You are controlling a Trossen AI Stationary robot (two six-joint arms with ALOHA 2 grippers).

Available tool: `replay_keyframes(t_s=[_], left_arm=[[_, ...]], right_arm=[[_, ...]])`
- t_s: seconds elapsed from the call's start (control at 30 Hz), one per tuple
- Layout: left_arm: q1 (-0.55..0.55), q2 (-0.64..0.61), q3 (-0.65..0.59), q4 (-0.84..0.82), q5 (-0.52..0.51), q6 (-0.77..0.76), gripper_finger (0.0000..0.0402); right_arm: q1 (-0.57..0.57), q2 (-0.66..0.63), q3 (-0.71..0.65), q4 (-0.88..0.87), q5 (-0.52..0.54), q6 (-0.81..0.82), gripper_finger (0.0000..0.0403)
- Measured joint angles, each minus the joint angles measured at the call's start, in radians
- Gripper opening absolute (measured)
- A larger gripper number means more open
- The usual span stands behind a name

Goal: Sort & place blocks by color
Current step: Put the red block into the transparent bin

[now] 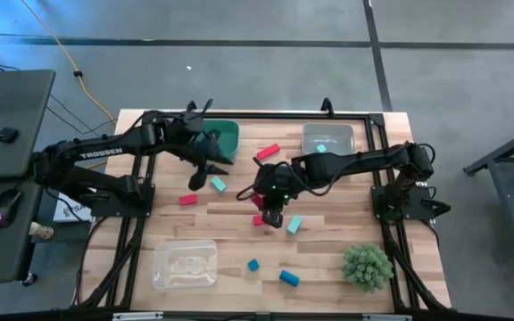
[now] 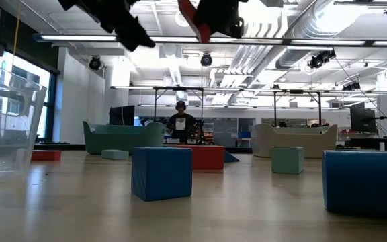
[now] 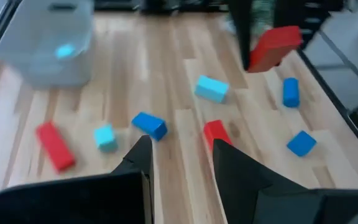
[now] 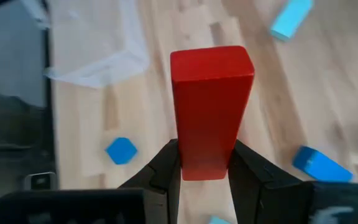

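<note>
Two dark fingers of the right end effector (image 4: 207, 165) are clenching one end of a red bar (image 4: 211, 109), which is hanging above the middle of the counter (image 1: 230, 236), lifted clear so it can travel to a bin. Its long axis is running straight out from the fingers, free end pointing away from the wrist; in the low view it is tilting overhead. Left end effector (image 3: 180, 155), at about ten o'clock from it, is hovering beside the green bin (image 1: 226, 135) with its fingers parted and gripping nothing. A grey bin (image 1: 328, 138) holding a teal block is sitting at one o'clock, probably not the red one's destination. Other blocks, such as a blue cube (image 1: 253, 265) at six o'clock, are lying scattered, awaiting sorting.
</note>
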Motion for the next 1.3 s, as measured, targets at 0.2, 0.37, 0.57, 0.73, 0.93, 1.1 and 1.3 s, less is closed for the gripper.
replay_keyframes(t_s=[0.2,0.37,0.57,0.73,0.93,1.1,1.3], left_arm=[[-0.107,0.0,0.0,0.09,-0.001,0.145,0.009],[-0.18,0.0,0.0,0.138,-0.001,0.204,0.009],[-0.246,0.0,0.0,0.16,-0.006,0.202,0.009],[-0.285,0.0,0.0,0.197,-0.007,0.158,0.009],[-0.32,0.0,0.0,0.223,-0.007,0.088,0.009],[-0.338,0.0,0.0,0.222,-0.007,0.02,0.009],[-0.354,0.0,0.0,0.22,-0.007,-0.057,0.009]], right_arm=[[-0.008,0.0,0.0,0.044,-0.08,-0.025,0.0079],[-0.018,0.0,0.0,0.072,-0.14,-0.058,0.0079],[-0.036,0.0,-0.001,0.098,-0.2,-0.037,0.0079],[-0.046,0.0,-0.001,0.125,-0.292,0.009,0.0079],[-0.047,0.0,-0.001,0.158,-0.426,0.024,0.0079],[-0.051,0.004,-0.002,0.162,-0.508,0.007,0.0079],[-0.056,0.043,-0.002,0.216,-0.624,0.005,0.0079]])
